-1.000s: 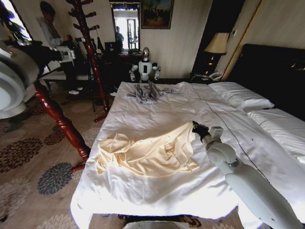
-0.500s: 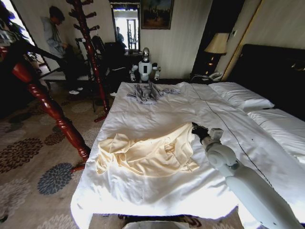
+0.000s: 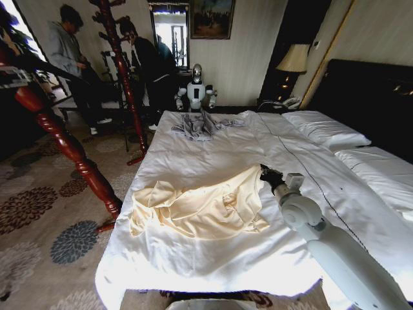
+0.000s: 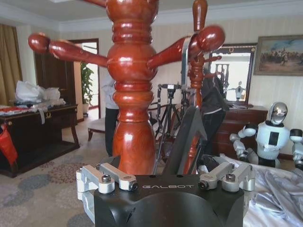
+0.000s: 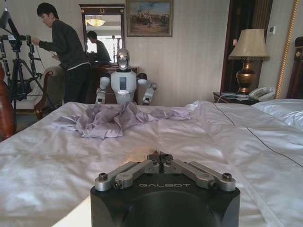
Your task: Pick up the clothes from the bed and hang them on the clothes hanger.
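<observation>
- On my far left, in the head view, my left arm is up beside a tilted red-brown coat stand (image 3: 68, 145), off the bed's left side.
- The left wrist view has the left gripper (image 4: 170, 156) right against the stand's turned post (image 4: 130, 94); a slim black hanger (image 4: 184, 137) rises between its finger links, with a thin silver hook (image 4: 185, 52) over one peg. The fingers are not clamped on it.
- A second upright coat stand (image 3: 122, 77) stands farther back off the bed's left edge.
- The bed (image 3: 193, 271), white-sheeted, carries the clothes (image 3: 203, 203) near its front-left corner: a cream-yellow garment lying rumpled and spread flat, its right corner held up by the right gripper.
- A grey garment (image 3: 201, 124) lies bunched at the bed's far edge; the right wrist view shows it (image 5: 111, 120) ahead of the gripper.
- The right gripper (image 3: 266, 173) sits low at the clothes' right edge, roughly mid-bed; its tips reach the cloth's border.
- In the right wrist view the right gripper (image 5: 160, 156) has its fingertips (image 5: 154, 156) brought fully together, and the cream cloth's corner is pinched between them; cream cloth shows just beneath.
- Pillows (image 3: 326, 132) lie toward the bed's right side below the dark headboard (image 3: 371, 97).
</observation>
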Controlling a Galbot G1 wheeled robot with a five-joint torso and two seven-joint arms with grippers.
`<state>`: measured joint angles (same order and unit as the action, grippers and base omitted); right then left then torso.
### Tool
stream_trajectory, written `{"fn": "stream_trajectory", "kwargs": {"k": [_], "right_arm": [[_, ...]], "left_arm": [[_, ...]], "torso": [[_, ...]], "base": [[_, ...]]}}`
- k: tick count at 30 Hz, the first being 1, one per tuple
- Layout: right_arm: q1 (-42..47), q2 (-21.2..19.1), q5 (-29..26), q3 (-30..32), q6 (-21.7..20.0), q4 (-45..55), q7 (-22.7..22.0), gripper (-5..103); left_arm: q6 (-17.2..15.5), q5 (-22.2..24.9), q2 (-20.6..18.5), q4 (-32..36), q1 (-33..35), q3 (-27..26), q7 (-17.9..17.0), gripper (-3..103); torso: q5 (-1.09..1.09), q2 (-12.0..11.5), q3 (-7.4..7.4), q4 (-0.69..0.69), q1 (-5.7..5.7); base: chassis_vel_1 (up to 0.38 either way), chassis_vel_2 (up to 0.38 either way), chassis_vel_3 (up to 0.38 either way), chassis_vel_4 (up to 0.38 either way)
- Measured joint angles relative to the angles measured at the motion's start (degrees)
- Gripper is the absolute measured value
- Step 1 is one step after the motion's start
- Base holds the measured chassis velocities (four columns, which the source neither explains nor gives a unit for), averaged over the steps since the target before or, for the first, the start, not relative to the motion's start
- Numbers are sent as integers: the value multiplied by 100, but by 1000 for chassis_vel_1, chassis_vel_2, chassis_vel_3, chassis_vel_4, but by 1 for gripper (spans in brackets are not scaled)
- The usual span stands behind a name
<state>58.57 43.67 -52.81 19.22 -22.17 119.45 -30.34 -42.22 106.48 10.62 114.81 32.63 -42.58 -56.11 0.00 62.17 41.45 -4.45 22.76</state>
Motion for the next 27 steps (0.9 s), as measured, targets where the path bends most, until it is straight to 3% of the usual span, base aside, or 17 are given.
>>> {"fn": "stream_trajectory", "kwargs": {"k": [3,4,8,10,12,13,17,19,20,24,27], "right_arm": [[-63,-6,-36,-55,6,89,2,0],[-63,-6,-36,-55,6,89,2,0],[-44,-41,-104,-40,20,47,-13,0],[-21,-53,-104,-28,22,48,-13,0],[20,-74,-101,-20,23,71,-13,0],[20,-74,-101,-20,23,71,-13,0],[33,-54,-52,-55,24,99,-8,0],[43,-52,-35,-58,24,99,-8,0],[62,-52,-17,-59,24,99,-4,0],[115,-48,22,-59,24,99,12,0],[124,-43,31,-59,24,99,18,0]], "left_arm": [[2,-127,131,-78,-221,353,31,91],[2,-127,131,-78,-221,353,31,91],[3,-268,223,-109,-252,455,62,70],[3,-290,231,-112,-251,455,73,70],[4,-329,242,-113,-250,455,97,59],[4,-329,242,-113,-250,455,97,59],[7,-438,246,-111,-240,463,169,37],[7,-480,245,-109,-231,463,182,37],[8,-537,245,-93,-215,463,207,26],[26,-642,254,-37,-160,455,252,17],[43,-704,270,-6,-137,454,281,16]], "torso": [[-1,0,0,-2,0],[-1,0,0,-2,0],[0,0,0,-1,0],[-1,0,0,-1,0],[0,0,0,-2,0],[0,0,0,-2,0],[0,0,0,0,0],[0,0,0,-1,1],[0,0,0,-1,1],[1,0,0,-4,0],[0,0,0,0,1]], "base": [[0,0,0,0],[0,0,0,0],[0,0,0,0],[0,0,0,0],[0,0,0,0],[0,0,0,0],[0,0,0,0],[0,0,0,0],[0,0,0,0],[0,0,0,0],[0,0,0,0]]}}
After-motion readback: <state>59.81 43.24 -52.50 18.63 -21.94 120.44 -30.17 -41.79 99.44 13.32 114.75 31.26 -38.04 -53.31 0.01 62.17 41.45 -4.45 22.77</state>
